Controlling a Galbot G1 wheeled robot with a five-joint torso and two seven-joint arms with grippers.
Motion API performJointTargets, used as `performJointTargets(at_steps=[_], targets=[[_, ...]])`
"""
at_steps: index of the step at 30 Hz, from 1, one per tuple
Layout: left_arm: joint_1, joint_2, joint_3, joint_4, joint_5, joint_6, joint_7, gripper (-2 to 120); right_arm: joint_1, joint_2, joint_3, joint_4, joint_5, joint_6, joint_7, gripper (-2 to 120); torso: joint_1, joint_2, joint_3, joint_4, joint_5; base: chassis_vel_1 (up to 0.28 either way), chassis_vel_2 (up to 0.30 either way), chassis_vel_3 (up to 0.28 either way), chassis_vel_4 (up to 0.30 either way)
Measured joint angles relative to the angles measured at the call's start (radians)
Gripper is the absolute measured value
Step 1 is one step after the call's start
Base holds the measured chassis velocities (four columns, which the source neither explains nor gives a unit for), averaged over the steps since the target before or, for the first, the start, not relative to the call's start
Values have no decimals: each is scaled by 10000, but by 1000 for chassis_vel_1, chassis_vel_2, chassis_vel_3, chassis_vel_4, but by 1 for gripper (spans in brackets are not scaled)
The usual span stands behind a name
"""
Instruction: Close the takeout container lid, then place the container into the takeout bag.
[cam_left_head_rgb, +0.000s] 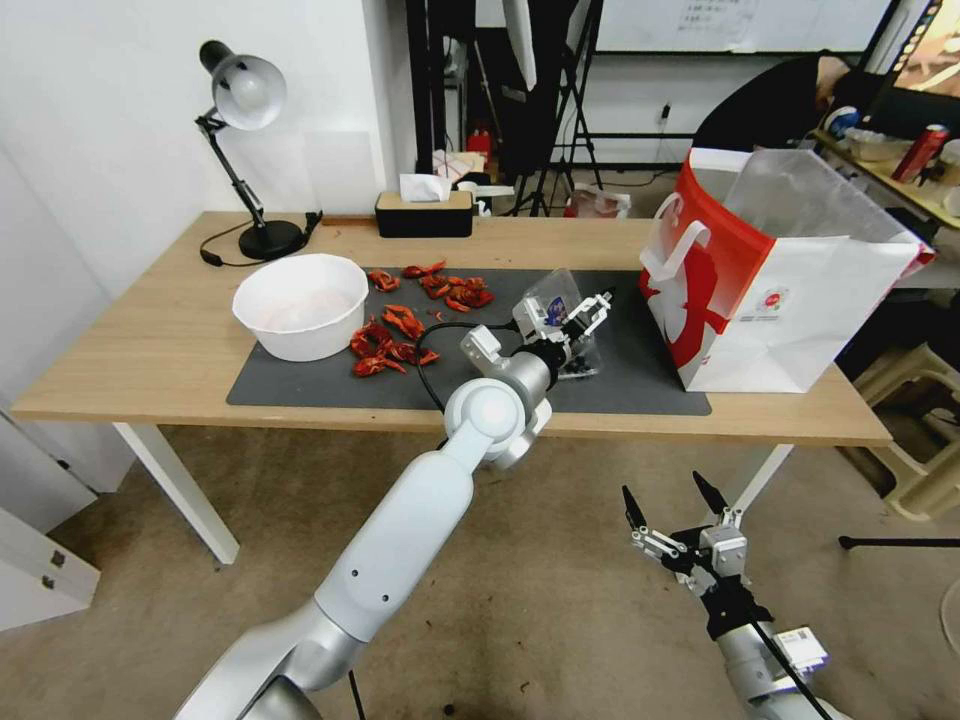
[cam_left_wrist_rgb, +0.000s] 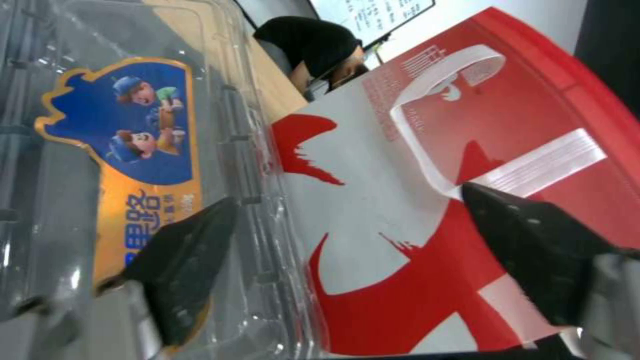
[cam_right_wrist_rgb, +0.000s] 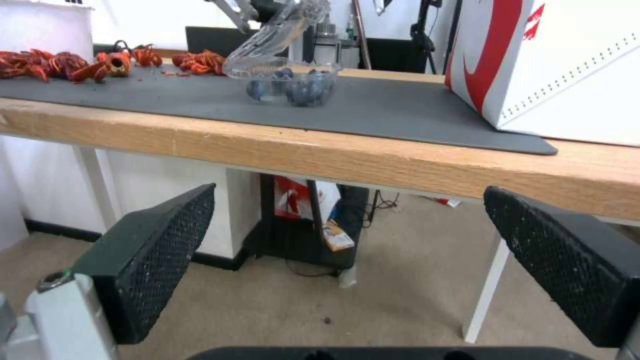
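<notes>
The left gripper (cam_left_head_rgb: 578, 312) is out over the grey mat (cam_left_head_rgb: 300, 385), at the raised lid (cam_left_head_rgb: 553, 300) of the takeout container (cam_left_head_rgb: 578, 362). Its fingers are spread wide and grasp nothing. In the left wrist view one dark fingertip (cam_left_wrist_rgb: 183, 260) lies against the clear lid (cam_left_wrist_rgb: 133, 150), right by the blue and orange sticker (cam_left_wrist_rgb: 133, 145), while the other fingertip (cam_left_wrist_rgb: 533, 250) stands well apart from it, in front of the takeout bag (cam_left_wrist_rgb: 413, 200).

The container sits on the mat with its lid tilted up, not closed; the right wrist view shows dark blueberries (cam_right_wrist_rgb: 293, 90) in its lower half. The red-and-white bag (cam_left_head_rgb: 770, 290) stands upright and open on the table (cam_left_head_rgb: 150, 350), near the container on its right. A white bowl (cam_left_head_rgb: 300, 305) and red shell scraps (cam_left_head_rgb: 400, 325) lie to the container's left.

The right gripper (cam_left_head_rgb: 675, 498) is in front of the table edge, about level with the tabletop, its fingers spread and empty.
</notes>
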Motion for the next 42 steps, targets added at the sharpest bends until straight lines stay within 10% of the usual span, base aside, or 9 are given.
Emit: performJointTargets(at_steps=[23,42], targets=[[-442,362,242,357,663,1349,-1621,0,150,-290,-47,903,928,-752,-12,100,0,2,0,0,0,0,0,0,0],[-594,440,332,615,744,1539,-1975,0,2981,-1295,-121,1666,7807,-4129,955,100,0,1,-1,0,-1,0,0,0,0]])
